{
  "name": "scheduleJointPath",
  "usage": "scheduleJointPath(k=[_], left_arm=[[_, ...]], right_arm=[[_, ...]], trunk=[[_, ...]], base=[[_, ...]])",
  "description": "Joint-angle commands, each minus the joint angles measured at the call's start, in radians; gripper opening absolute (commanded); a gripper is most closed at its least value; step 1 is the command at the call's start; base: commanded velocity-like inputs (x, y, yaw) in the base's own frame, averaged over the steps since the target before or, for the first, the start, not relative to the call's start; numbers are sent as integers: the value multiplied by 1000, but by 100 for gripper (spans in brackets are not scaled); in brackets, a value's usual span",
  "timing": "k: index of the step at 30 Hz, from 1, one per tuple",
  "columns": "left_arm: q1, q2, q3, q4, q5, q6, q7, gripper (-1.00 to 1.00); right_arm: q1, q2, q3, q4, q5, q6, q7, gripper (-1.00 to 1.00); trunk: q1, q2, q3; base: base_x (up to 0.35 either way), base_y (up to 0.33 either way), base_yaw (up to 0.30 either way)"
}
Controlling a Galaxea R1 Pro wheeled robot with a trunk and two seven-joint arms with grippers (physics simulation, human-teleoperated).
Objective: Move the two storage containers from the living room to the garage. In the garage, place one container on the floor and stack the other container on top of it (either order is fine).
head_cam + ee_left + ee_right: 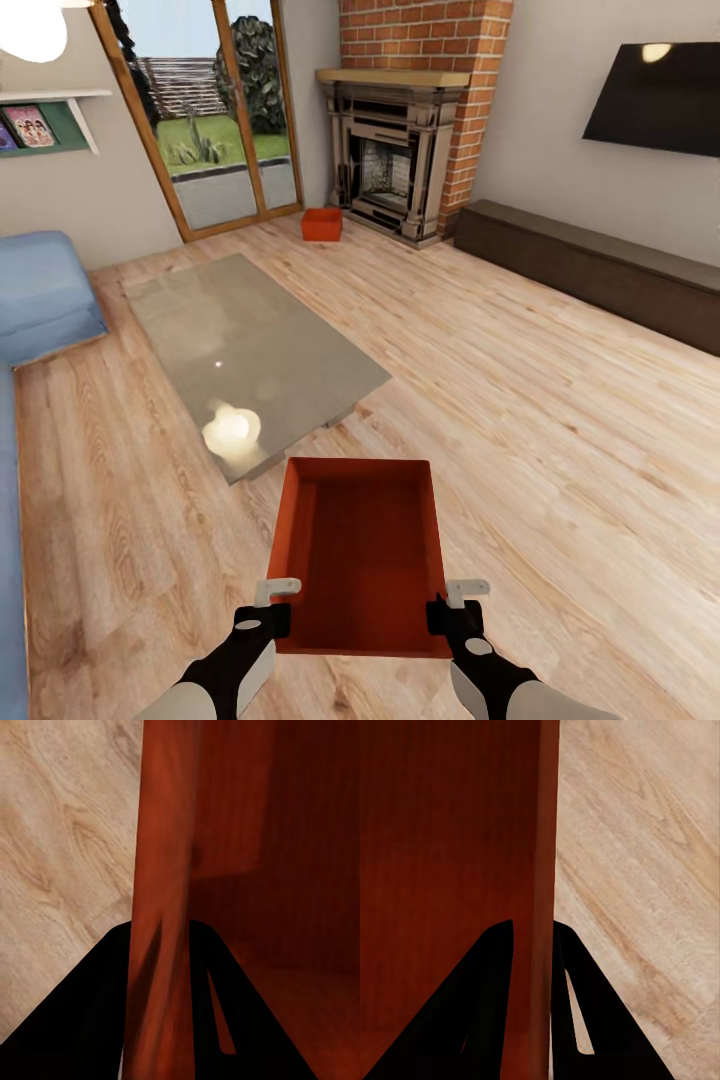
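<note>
Storage containers are your concern, and both sit in the living room, spread out ahead of you on its light wood-plank floor (560, 420). A brick fireplace (400, 150) stands at the far wall, with wood-framed glass doors (215, 110) to its left and a dark television (655, 95) on the wall at right above a long dark low cabinet (600, 265). A blue sofa (40, 295) runs along the left edge. The grey glass tabletop (250, 350) lies between the sofa and the open floor, catching a lamp's bright reflection near its closer end.

Your near storage container (360, 545) is directly in front of you, just beside the tabletop's closer corner, open side up, and you have it by its two long walls at the end nearest you. Whether it rests on the planks or is lifted clear, you cannot tell. The far storage container (321, 224) sits on the floor between the glass doors and the fireplace, well apart from the first.

Your left gripper (278, 610) pinches the left wall: in the left wrist view its fingers (82, 1020) straddle the orange-red wall, one outside, one inside. Your right gripper (448, 612) pinches the right wall likewise, its fingers (472, 1012) on either side of the rim.
</note>
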Motion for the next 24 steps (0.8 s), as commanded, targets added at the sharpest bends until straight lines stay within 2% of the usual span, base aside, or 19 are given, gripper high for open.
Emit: scheduleJointPath(k=[1,24], left_arm=[[0,0,10,-3,-11,7,11,-100],[0,0,9,-5,-11,7,13,-100]], right_arm=[[-1,0,-29,2,-9,-4,-11,-100],[0,0,-29,2,-9,-4,-11,-100]], trunk=[[-4,6,4],[-92,167,113]], base=[[0,0,0],[0,0,0]])
